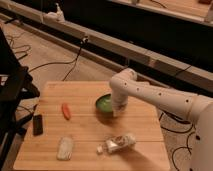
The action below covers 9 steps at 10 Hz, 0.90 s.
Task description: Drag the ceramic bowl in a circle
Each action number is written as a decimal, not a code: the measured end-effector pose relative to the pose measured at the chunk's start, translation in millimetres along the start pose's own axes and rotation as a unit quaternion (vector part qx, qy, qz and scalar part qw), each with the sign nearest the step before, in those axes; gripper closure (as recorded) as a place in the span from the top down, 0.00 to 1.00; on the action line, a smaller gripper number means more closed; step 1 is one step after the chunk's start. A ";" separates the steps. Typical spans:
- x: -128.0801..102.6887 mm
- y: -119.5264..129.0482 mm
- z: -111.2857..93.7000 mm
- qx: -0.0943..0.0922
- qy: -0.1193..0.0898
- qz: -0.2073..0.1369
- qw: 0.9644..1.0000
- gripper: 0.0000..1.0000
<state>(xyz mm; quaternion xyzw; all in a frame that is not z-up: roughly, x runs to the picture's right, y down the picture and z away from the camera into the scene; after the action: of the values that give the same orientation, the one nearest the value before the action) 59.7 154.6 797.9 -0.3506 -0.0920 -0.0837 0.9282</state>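
Wooden table (90,131) seen from above and slightly in front, contents listed from left to right. At the far left edge lay a small dark rectangular object (37,124), flat on the wood; to its right, and nearer the front edge, a pale rectangular packet (65,148) lay flat, well apart from the dark object. Above the packet and toward the table's middle lay a short orange carrot-like item (65,111), tilted slightly; it touched nothing else. Right of centre, near the front edge, a clear plastic bottle (117,144) lay on its side, its cap end pointing left.

The ceramic bowl (105,105) (glossy green, round and shallow) sat upright on the table right of centre, behind the bottle and well apart from the carrot-like item; its right portion was hidden by the arm. The gripper (118,108) pointed downward at the bowl's right rim, apparently in contact with it; whether it was clamped on the rim or merely pressed against it could not be told. The white robot arm (160,97) extended from the right edge, bent at an elbow above the bowl, and descended to the gripper.

Behind the table ran a long pale rail (100,42); dark cables (50,65) trailed across the floor at upper left.
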 end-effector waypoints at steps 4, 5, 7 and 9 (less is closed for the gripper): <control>31.9 74.1 -1.5 -0.040 0.013 0.039 0.998 0.00; 52.4 85.3 -4.4 -0.043 0.021 0.064 0.997 0.00; 94.5 81.2 -10.9 -0.038 0.038 0.113 0.992 0.00; 119.1 47.0 -12.3 -0.027 0.052 0.130 0.990 0.00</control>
<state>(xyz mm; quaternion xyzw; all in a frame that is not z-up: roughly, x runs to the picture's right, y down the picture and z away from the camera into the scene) 186.9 170.3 786.4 -0.3801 0.0056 0.0173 0.9248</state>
